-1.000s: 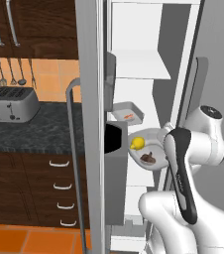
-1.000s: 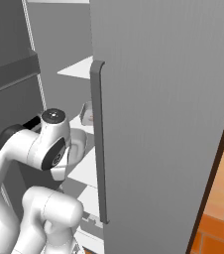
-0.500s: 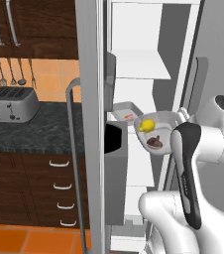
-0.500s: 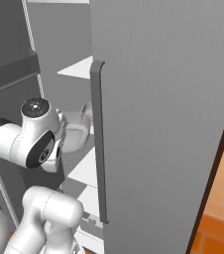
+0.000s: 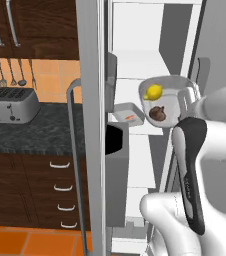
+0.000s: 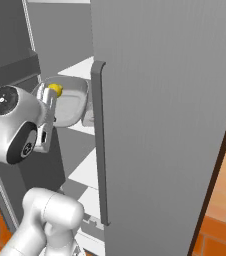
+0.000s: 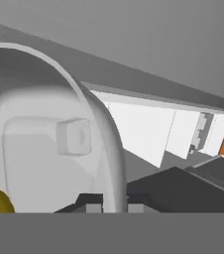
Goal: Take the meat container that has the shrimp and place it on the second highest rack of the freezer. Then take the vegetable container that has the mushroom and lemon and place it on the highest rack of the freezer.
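One mushroom (image 5: 157, 113) shows from left base.

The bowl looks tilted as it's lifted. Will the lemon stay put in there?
Probably, though the lemon is a smooth oval lying loose in the grey bowl, so it may roll. The bowl's raised rim should likely catch it.

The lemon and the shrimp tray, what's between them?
In the left base view, the near rim of the bowl carrying the lemon lies between it and the shrimp tray; past that rim, just open air.
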Motion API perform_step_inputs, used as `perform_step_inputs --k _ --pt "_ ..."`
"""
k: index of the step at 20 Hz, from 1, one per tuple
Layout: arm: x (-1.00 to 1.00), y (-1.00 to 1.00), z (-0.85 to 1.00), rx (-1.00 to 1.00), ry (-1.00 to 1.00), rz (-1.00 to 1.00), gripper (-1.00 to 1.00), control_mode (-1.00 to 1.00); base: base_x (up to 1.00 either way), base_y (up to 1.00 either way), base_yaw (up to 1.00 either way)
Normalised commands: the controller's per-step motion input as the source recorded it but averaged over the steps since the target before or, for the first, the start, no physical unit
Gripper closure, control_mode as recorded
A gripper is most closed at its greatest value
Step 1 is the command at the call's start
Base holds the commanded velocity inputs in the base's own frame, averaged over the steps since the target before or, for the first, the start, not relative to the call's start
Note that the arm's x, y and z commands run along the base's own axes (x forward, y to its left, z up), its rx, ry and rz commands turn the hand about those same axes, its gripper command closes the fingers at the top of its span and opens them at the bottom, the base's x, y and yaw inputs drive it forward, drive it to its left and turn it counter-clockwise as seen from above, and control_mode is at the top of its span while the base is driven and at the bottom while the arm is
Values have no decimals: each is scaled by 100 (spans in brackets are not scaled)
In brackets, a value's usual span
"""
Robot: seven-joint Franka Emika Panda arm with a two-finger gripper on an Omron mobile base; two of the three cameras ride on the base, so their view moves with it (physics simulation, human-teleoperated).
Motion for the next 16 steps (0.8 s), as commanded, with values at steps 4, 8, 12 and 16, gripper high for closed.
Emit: perform_step_inputs --k 4,8,12,16 --pt "61 10 35 0 -8 -13 100 -100 0 0 0" --pt "70 5 32 0 -3 -10 100 -100 0 0 0" --pt "62 0 38 0 -1 -10 100 -100 0 0 0" --pt "81 0 26 1 1 -6 100 -100 0 0 0"
